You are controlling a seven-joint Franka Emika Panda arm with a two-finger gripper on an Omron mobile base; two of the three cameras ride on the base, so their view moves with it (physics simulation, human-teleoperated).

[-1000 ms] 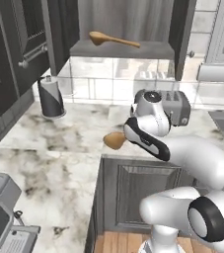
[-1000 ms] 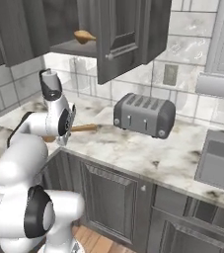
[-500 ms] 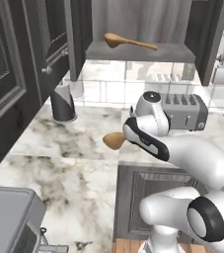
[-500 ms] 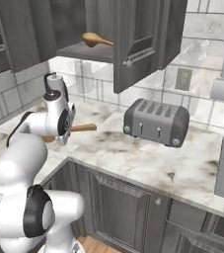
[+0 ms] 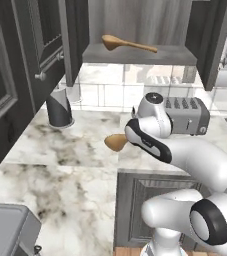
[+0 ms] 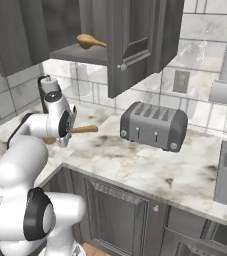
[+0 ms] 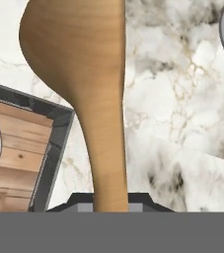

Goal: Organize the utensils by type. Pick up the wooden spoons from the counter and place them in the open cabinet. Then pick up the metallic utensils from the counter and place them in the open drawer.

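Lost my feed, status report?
Gripper shut on second wooden spoon. First spoon on cabinet shelf. Nothing blocking.

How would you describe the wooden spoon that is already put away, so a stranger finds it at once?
Look up at the open dark grey wall cabinet above the white marble counter. On its shelf lies a light-brown wooden spoon, alone. The other spoon is in the claw, over the counter.

spoon (image 5: 127,44) on cabinet shelf (image 5: 175,56)
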